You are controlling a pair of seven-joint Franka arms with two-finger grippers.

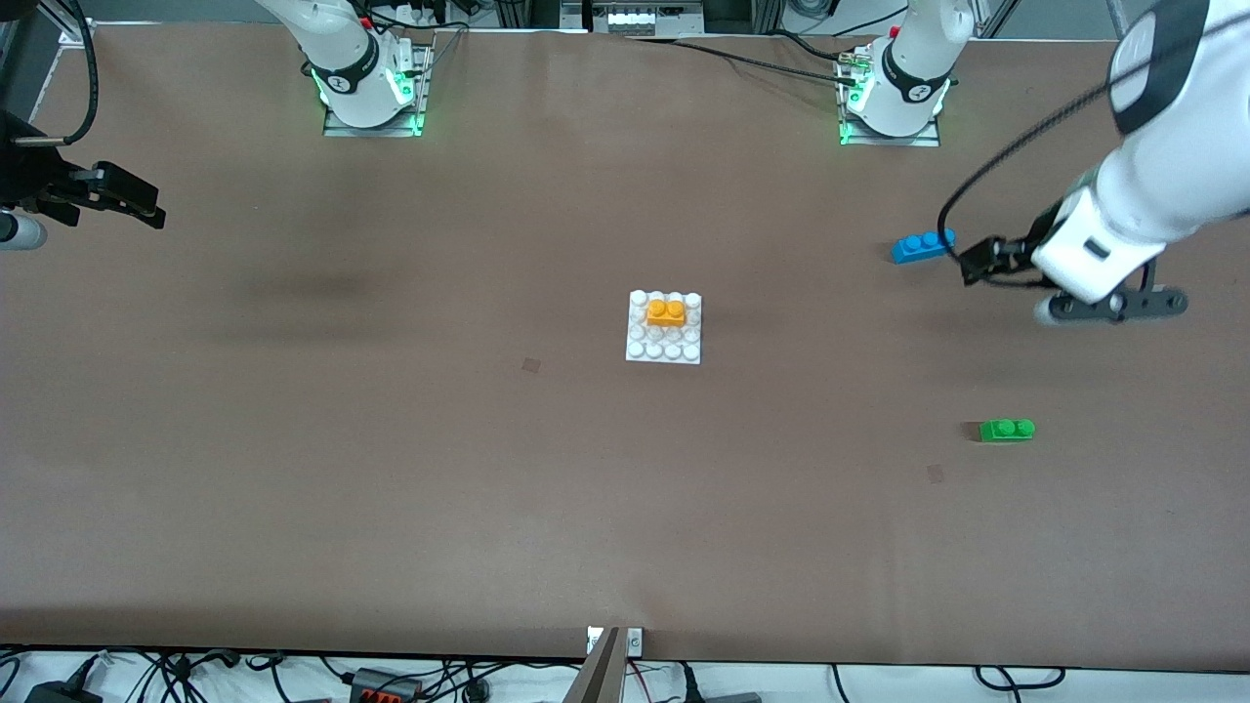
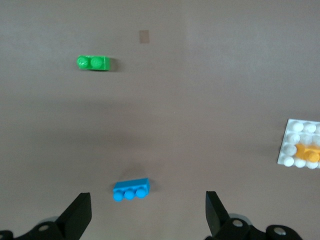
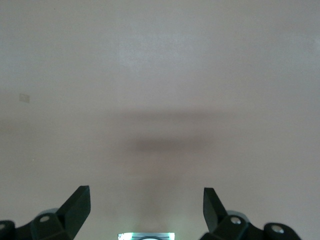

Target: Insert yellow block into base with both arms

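The yellow block [image 1: 666, 312] is sitting on the base [image 1: 664, 350], on the studs toward the edge of the plate nearest the robots' bases; it looks pressed down, though the seating is hard to judge from this height. The base is lying near the middle of the worktop. The right arm is waiting and the left arm is moving, both pulled back toward their own ends of the table.

The left gripper [image 2: 146, 216] is hanging released, fingers spread wide, over bare tabletop near the left arm's end, holding nothing. The blue brick [image 1: 922, 245] is lying beside it, and the green brick [image 1: 1007, 430] is resting closer to the front edge.

The right gripper [image 3: 146, 209] is hovering released and empty over the right arm's end of the worktop.
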